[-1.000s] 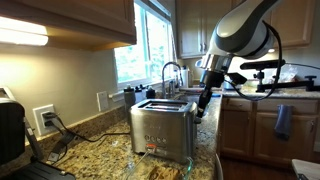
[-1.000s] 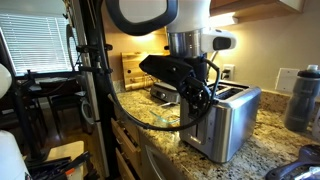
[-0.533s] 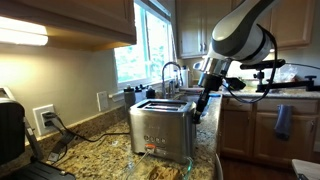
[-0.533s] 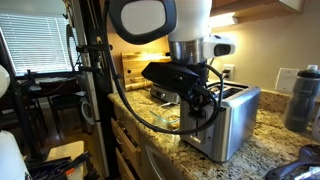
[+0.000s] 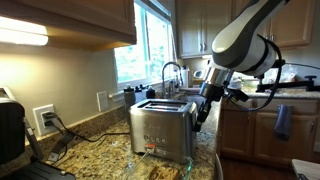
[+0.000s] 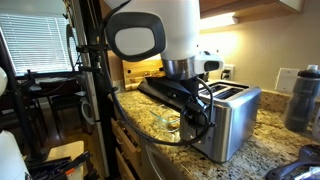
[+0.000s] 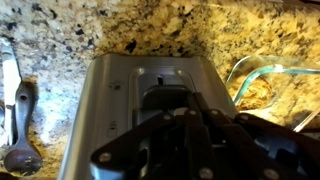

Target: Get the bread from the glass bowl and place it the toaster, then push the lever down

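The steel toaster (image 5: 160, 132) stands on the granite counter and shows in both exterior views (image 6: 232, 118). In the wrist view its narrow end (image 7: 120, 95) with the dark lever slot (image 7: 165, 98) fills the middle. My gripper (image 7: 168, 118) is shut, its fingertips against the lever slot. In the exterior views it hangs at the toaster's end (image 5: 197, 117) (image 6: 205, 128). The glass bowl (image 7: 262, 85) sits beside the toaster (image 6: 165, 122) with something tan in it; I cannot tell if that is bread. No bread shows above the slots.
A spoon (image 7: 20, 125) lies on the counter left of the toaster in the wrist view. A black appliance (image 5: 10, 135) and a wall socket with a cord (image 5: 45, 120) are nearby. A grey bottle (image 6: 303, 98) stands behind the toaster. A sink tap (image 5: 172, 75) is further back.
The arm has swung and the gripper has come lower along the toaster's end. The toaster and bowl have not moved.
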Motion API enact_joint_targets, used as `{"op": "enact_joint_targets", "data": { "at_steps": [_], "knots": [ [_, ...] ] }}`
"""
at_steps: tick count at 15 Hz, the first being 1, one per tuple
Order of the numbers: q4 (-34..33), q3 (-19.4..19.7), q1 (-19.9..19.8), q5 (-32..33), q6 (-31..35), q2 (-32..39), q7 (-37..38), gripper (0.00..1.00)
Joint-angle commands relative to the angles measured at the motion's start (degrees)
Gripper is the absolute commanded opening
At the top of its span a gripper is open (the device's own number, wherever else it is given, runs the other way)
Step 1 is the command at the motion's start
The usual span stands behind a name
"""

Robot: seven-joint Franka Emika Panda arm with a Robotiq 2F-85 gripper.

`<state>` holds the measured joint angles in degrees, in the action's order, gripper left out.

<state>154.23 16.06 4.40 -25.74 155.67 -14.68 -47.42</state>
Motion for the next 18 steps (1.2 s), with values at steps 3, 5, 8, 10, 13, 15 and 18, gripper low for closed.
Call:
{"op": "enact_joint_targets", "data": {
  "at_steps": [3, 5, 8, 10, 13, 15, 18],
  "knots": [
    [3.2, 1.3, 5.1, -10.3, 6.8, 3.9, -8.8, 0.04],
    [3.4, 1.3, 6.3, -14.6, 7.9, 5.0, -12.2, 0.04],
    [3.0, -0.3, 5.0, -13.5, 6.5, 5.1, -10.2, 0.31],
    [1.6, -1.4, 2.6, -7.6, 2.4, 3.9, -3.7, 0.43],
    [-0.9, -4.4, -2.8, 4.7, -5.4, 1.4, 8.9, 0.61],
    [-3.1, -5.5, -4.8, 11.0, -12.0, -0.5, 15.1, 0.74],
    [-7.0, -5.8, -6.7, 16.5, -20.7, -3.1, 20.5, 0.93]
  ]
}}
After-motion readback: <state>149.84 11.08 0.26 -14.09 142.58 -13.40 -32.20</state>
